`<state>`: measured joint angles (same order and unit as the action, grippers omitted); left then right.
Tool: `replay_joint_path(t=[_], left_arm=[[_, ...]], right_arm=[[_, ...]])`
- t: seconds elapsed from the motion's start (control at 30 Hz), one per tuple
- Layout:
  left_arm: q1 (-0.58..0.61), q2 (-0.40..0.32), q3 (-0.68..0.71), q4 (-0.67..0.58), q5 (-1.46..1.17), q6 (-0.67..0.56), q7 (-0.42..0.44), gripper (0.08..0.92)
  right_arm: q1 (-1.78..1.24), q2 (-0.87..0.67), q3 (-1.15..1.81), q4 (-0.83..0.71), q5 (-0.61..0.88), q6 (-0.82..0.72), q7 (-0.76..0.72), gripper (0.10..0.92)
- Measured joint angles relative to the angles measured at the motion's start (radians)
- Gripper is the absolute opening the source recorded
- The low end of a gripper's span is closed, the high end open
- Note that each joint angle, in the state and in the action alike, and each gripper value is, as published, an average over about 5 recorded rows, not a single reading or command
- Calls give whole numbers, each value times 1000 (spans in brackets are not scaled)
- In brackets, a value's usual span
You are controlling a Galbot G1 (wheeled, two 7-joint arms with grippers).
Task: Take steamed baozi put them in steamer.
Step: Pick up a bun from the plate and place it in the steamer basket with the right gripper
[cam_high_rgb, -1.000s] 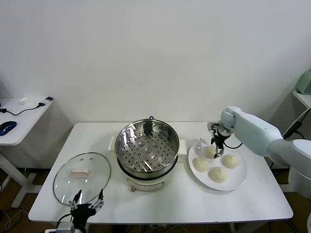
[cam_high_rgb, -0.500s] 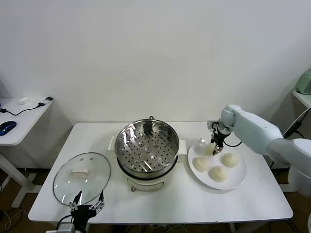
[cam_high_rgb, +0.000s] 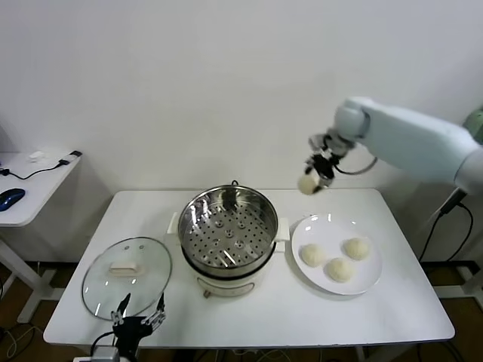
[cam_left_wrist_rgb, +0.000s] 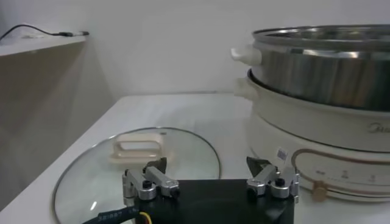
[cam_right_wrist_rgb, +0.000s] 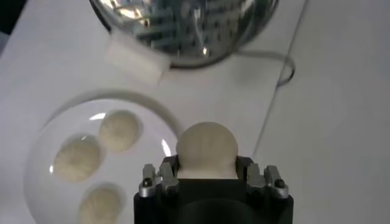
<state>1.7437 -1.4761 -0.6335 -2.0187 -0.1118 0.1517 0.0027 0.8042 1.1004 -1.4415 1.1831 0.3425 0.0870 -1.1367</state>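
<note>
Steel steamer mid-table, empty. Right gripper pinches 1 baozi in the air above the table's back edge; 3 on plate. Soft, light dough: grip sides gently. Left gripper spread, parked by lid

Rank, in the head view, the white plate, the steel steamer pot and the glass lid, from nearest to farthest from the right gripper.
1. The flat white plate, holding three cream-white buns, lies below the right gripper, which holds a fourth.
2. The shiny round stainless-steel steamer pot sits at the table's middle, toward the robot's left.
3. The round glass lid lies at the table's far left.
</note>
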Motion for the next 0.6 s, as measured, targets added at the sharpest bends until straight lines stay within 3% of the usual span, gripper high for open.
replay_joint_path(t=[0.3,0.6], left_arm=[[8,-2,1,-16,1,-3,-1,823],[21,-2,-2,-24,-3,-12,-3,823]], right_arm=[[-5,152,-21,63,-125,268,20,611],[-166,273,45,-125,-322,457,49,611]])
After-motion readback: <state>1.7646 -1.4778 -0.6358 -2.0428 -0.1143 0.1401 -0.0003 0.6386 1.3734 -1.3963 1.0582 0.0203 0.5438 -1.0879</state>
